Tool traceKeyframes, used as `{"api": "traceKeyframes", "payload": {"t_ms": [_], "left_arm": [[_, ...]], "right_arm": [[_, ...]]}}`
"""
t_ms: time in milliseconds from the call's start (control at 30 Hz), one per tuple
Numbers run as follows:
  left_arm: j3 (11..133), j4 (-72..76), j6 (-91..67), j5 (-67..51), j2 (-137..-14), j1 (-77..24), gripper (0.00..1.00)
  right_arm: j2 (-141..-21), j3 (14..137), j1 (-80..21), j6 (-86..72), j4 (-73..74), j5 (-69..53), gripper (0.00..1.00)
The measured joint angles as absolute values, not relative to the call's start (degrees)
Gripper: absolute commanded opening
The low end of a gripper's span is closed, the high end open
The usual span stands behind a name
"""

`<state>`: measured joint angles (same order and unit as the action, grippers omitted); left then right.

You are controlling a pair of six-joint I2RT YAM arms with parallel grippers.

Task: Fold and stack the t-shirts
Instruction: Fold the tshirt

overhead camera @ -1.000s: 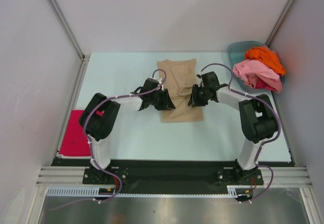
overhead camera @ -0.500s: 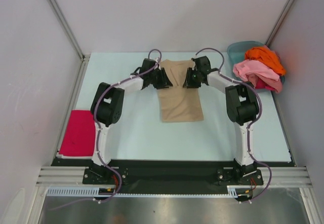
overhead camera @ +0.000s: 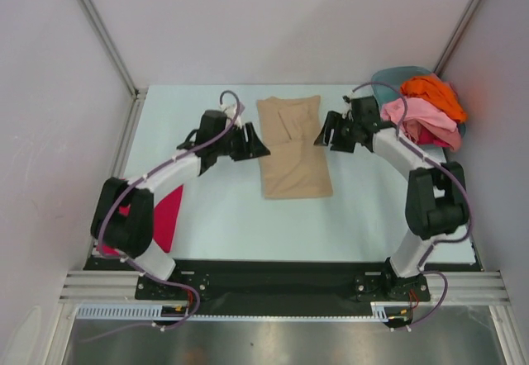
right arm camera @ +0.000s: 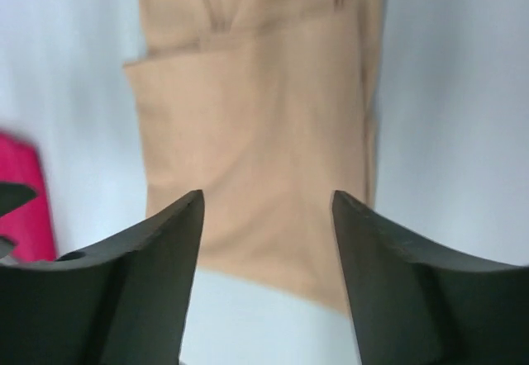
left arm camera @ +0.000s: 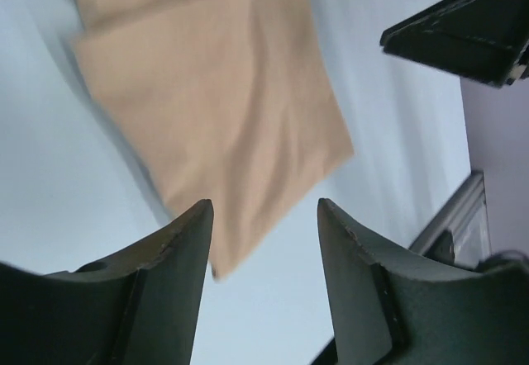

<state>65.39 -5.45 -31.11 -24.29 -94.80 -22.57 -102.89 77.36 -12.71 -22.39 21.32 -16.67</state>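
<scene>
Both arms have drawn back from the far end of the tan cotton t-shirt [overhead camera: 296, 160] and swung outward, so the left gripper [overhead camera: 253, 144] and right gripper [overhead camera: 322, 135] now hang on either side of it, and both have let go. Each wrist view shows the fingers standing apart with nothing between them, only cloth and the pale worktop [overhead camera: 215, 208] below.

The tan t-shirt lies flat in the middle of the worktop as a narrow folded rectangle, its long axis running from the near side to the far side. The left gripper sits just beside its left edge and the right gripper just beside its right edge, both level with the far half. Neither arm is clearly the nearer. Any further fold would probably bring one short end over the other, so the grippers would have to travel along that long axis to reach the corners.

The magenta-red folded t-shirt [overhead camera: 168, 216] lies at the near left, well apart from the tan one and on the left arm's side; that arm covers much of it. The heap of orange and pink t-shirts [overhead camera: 426, 111] fills the teal plastic basin [overhead camera: 387, 78], and their number cannot be told. Both wrist views are blurred, so the layer edges are hard to read.
</scene>
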Motion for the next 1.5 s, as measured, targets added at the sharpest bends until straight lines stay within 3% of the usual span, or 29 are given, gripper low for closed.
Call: {"api": "traceKeyframes", "payload": {"t_ms": [167, 267, 467, 567, 633, 933, 1000, 1100, 1133, 1233, 1333, 1400, 1467, 1500], "left_arm": [[44.0, 5.2, -34.5, -28.5, -86.0, -23.3, 0.61], [38.0, 8.4, -36.2, -29.1, -86.4, -24.2, 0.61], [35.9, 19.0, -39.4, -29.7, -89.6, -25.7, 0.6], [35.9, 23.5, -41.0, -29.8, -93.2, -26.5, 0.58], [35.7, 25.3, -41.9, -29.8, -95.4, -27.0, 0.55], [35.2, 26.9, -42.8, -29.7, -97.3, -27.4, 0.59], [35.2, 26.9, -42.8, -29.7, -97.3, -27.4, 0.59], [35.3, 26.9, -42.6, -29.8, -97.6, -27.4, 0.43], [35.4, 26.6, -42.5, -29.9, -97.9, -27.4, 0.3], [36.1, 24.1, -41.8, -29.6, -98.7, -27.4, 0.13], [36.2, 20.4, -40.5, -28.7, -98.7, -27.4, 0.07], [36.2, 18.7, -39.9, -28.6, -98.2, -27.5, 0.08], [36.1, 16.5, -39.1, -28.1, -96.7, -27.6, 0.2], [35.8, 15.3, -38.6, -27.7, -95.9, -27.6, 0.36]], "right_arm": [[-93.2, 58.7, -11.3, -23.4, 16.0, -21.8, 0.7], [-92.9, 52.2, -10.2, -23.4, 14.6, -22.4, 0.68], [-92.7, 46.9, -9.6, -23.2, 10.6, -23.4, 0.62], [-92.7, 45.8, -9.6, -22.8, 7.8, -23.9, 0.54], [-93.4, 45.6, -9.6, -22.6, 6.6, -24.5, 0.42], [-90.9, 40.8, -9.6, -22.5, 3.5, -26.5, 0.4], [-89.8, 39.6, -9.6, -22.4, 3.6, -26.5, 0.25], [-89.4, 38.1, -9.6, -22.7, 3.6, -26.5, 0.04], [-89.4, 37.7, -9.6, -23.0, 3.5, -26.8, 0.02], [-88.2, 36.5, -9.6, -24.0, 3.7, -26.7, 0.0], [-85.1, 34.4, -9.7, -24.7, 5.1, -25.9, 0.0], [-82.8, 33.0, -9.9, -25.0, 6.3, -25.7, 0.0], [-81.1, 31.8, -10.2, -25.3, 7.2, -25.5, 0.01], [-80.4, 31.1, -10.4, -25.5, 7.5, -25.3, 0.06]]}}
